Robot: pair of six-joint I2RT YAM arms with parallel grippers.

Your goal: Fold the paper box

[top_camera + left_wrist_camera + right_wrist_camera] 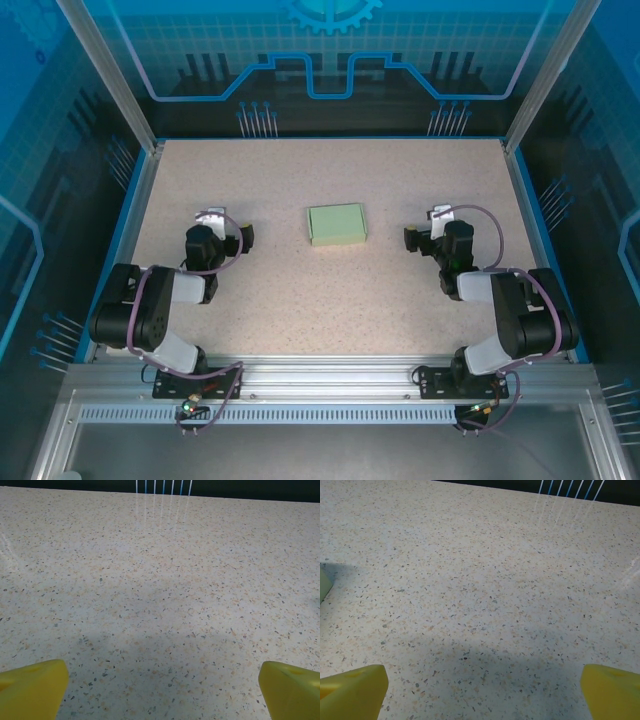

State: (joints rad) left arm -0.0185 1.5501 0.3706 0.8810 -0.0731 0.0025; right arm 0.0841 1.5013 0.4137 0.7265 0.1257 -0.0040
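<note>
Paper box (337,224): a small, flat, closed rectangle of pale mint-green card lying flat on the tabletop. Its upper face is plain green. In the right wrist view, a pale green sliver of it (323,584) sits at the left edge.
Tabletop (300,300): speckled beige with a blue rim.
Left pincer (220,226): to the left of the box and well apart from it. Its 2 yellow fingertips (32,687) sit in the opposite lower corners of the left wrist view, so the gap is wide. It holds nothing, and speckled surface lies between the tips.
Right pincer (437,228): to the right of the box and well apart from it. Its 2 yellow fingertips (612,690) are likewise spread wide, and it holds nothing.
Arms: both black, bent at the elbow, 1 on each side of the box and nearer the camera than it.
Back panel (330,60): beyond the box, blue, with part of a gear graphic and a grid pattern. Any lettering there is too small to read.
</note>
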